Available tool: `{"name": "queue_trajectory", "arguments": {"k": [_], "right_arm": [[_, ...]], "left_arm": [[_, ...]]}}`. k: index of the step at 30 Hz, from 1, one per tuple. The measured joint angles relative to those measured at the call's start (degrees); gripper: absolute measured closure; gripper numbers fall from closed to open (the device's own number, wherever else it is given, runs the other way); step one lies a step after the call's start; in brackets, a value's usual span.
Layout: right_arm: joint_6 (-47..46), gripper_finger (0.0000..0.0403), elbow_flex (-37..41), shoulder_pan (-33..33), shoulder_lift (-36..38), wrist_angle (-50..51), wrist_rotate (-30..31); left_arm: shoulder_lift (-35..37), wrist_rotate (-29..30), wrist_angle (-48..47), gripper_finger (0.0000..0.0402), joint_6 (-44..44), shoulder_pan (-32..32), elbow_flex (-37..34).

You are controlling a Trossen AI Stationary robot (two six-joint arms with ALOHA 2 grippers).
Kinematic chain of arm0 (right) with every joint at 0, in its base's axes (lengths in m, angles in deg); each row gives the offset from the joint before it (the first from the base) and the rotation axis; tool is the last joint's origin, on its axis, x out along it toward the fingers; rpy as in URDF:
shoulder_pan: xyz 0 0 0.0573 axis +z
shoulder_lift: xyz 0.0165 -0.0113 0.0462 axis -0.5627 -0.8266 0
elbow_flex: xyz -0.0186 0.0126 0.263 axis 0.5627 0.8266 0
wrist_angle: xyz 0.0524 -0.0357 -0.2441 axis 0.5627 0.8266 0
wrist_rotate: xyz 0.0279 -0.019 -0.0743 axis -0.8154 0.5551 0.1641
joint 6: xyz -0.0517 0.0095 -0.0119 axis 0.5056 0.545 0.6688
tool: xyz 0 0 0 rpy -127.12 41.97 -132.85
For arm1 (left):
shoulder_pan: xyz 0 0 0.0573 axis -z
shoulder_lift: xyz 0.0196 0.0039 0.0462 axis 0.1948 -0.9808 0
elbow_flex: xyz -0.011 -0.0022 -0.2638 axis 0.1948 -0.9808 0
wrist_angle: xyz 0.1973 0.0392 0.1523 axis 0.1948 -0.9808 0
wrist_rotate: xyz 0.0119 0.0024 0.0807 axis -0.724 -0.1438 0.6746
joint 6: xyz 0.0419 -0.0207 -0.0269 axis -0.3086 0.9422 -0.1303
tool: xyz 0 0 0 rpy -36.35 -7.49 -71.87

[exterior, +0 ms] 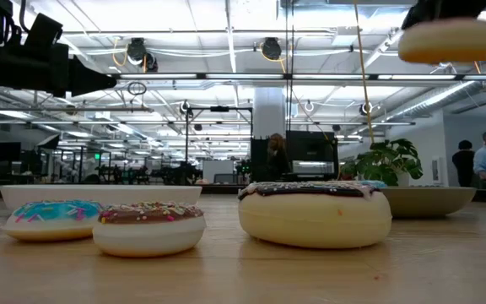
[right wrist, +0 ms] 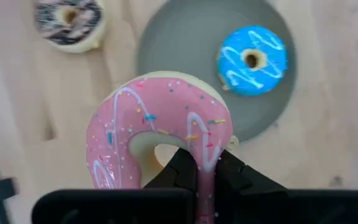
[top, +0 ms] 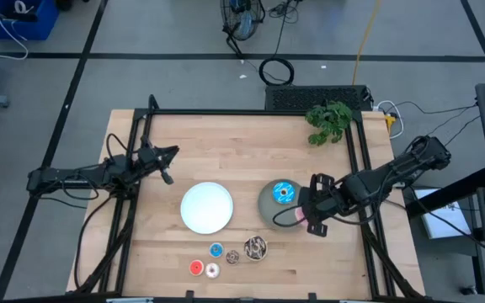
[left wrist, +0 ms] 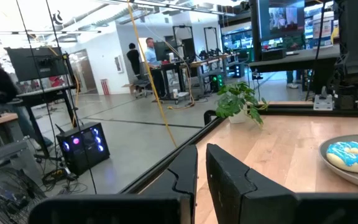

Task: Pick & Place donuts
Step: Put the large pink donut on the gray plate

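My right gripper [top: 300, 215] hangs above the near right rim of the grey plate [top: 265, 206], shut on the pink donut [right wrist: 160, 127]. The blue drizzled donut [top: 285, 193] lies flat on that plate. The brown sprinkled donut [top: 256, 247] rests on the table near the front edge, beside the tiny brown [top: 232, 257], blue [top: 216, 250], red [top: 195, 268] and white [top: 212, 270] rings. In the low view the pink donut [exterior: 451, 38] floats high above the tabletop. My left gripper [top: 167, 163] waits slightly open at the table's left, touching nothing. My right gripper pinches the pink donut's ring wall [right wrist: 205, 163] on one side, one finger [right wrist: 180, 169] inside the hole and the other [right wrist: 234, 174] outside. The fingers come from above, pointing down. The donut is lifted clear and hangs tilted, icing facing the wrist camera.
The round white plate [top: 206, 207] sits at the table's middle, left of the grey plate. A green plant [top: 328, 120] stands at the far right corner. Black frame rails [top: 251, 112] run along the table's far, left and right sides. Bare wood lies between the plates and the far rail.
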Motion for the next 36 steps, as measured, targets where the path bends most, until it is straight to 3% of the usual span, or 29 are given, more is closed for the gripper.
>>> {"name": "queue_trajectory", "arguments": {"k": [6, 15, 20, 27, 36], "right_arm": [[3.58, 0.0393, 6.06, -5.38, 0.00, -3.24, -5.99], [11.39, 0.0393, 15.93, -14.86, 0.00, -15.58, -9.88], [13.22, 0.0393, 20.88, -16.70, -0.02, -23.14, -13.35], [10.80, 0.0393, 26.35, -17.07, -0.04, -35.50, -13.55], [8.67, 0.0393, 28.87, -17.04, -3.72, -36.00, -13.50]], "left_arm": [[0.02, 0.00, 0.03, 0.0360, 0.00, -0.01, 0.00], [0.02, 0.02, 0.05, 0.0360, -0.26, -0.01, 0.00], [0.02, 0.02, 0.05, 0.0360, -0.31, -0.01, 0.00], [0.02, 0.04, 0.07, 0.0360, -0.42, -0.01, 0.00], [0.02, 0.05, 0.15, 0.0360, -0.42, -0.01, 0.00]]}}
